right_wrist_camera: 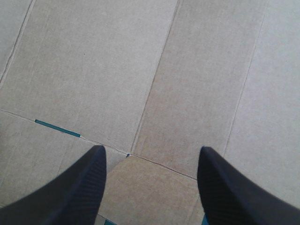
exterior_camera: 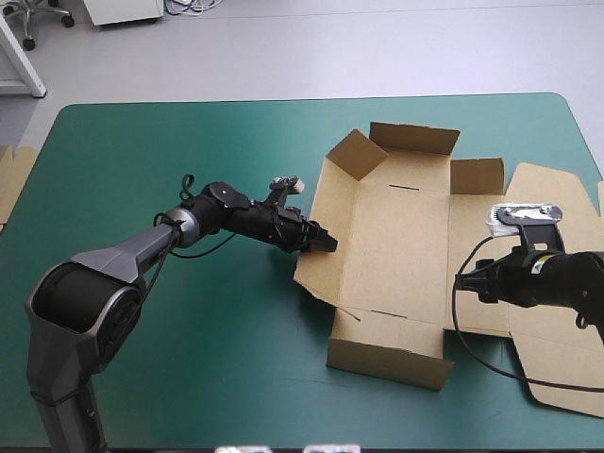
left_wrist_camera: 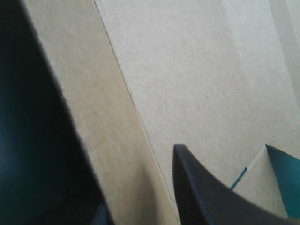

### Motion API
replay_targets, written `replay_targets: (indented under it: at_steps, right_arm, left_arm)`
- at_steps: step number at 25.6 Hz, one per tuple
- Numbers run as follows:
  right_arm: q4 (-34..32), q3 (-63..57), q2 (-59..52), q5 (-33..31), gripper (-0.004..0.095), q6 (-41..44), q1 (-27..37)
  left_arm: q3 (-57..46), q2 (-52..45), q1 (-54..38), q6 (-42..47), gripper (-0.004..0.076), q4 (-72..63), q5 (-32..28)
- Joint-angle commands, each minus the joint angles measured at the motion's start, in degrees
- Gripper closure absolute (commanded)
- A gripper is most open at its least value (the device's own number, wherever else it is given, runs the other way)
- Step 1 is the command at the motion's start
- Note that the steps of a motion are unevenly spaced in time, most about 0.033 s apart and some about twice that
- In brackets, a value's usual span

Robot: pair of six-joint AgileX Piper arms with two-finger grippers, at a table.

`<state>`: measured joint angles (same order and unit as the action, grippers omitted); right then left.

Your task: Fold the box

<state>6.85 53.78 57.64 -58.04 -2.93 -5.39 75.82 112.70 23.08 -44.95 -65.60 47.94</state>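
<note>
Wall-raising step: left gripper (exterior_camera: 326, 243) (left_wrist_camera: 140, 180) closing on left wall of brown cut-board box (exterior_camera: 396, 236) (left_wrist_camera: 187, 84) (right_wrist_camera: 93, 65); right gripper (exterior_camera: 462, 281) (right_wrist_camera: 151, 154) hovering spread over it. Next probably tilting wall upright.

Hidden finger, cropped lid
One finger of the left gripper (exterior_camera: 330, 245) is hidden behind the wall of the box (exterior_camera: 396, 236) it is closing on; its lid runs off the high view's right edge; the teal-green surface (left_wrist_camera: 23, 140) is a dark blur.
</note>
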Motion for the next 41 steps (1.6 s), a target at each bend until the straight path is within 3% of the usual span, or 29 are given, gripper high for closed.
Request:
replay_targets:
  at_steps: [1,5,9,21,37,41]
  right_arm:
    - [0.6,1.9,-0.7,1.4,0.0368,-0.5,0.6]
    - [0.7,1.9,-0.7,1.4,0.0368,-0.5,0.6]
    - [0.7,1.9,-0.7,1.7,0.0368,-0.5,0.6]
    - [0.8,1.9,-0.7,3.0,0.0368,-0.5,0.6]
    - [1.8,1.9,-0.7,3.5,0.0368,-2.0,0.6]
    - [1.8,1.9,-0.7,3.5,0.0368,-2.0,0.6]
  left_arm:
    - [1.7,-2.9,0.4,1.1,0.0524,-1.8,-1.0]
    - [1.7,-2.8,0.4,1.1,0.0629,-1.5,-2.0]
    - [1.7,-2.8,0.4,0.2,0.0734,1.7,1.3]
    - [10.0,-2.7,0.4,0.1,0.0734,25.0,11.7]
    - [27.1,-2.6,0.2,-3.1,0.0708,57.8,3.1]
    - [28.8,-2.0,-1.5,-5.9,0.0708,58.7,2.5]
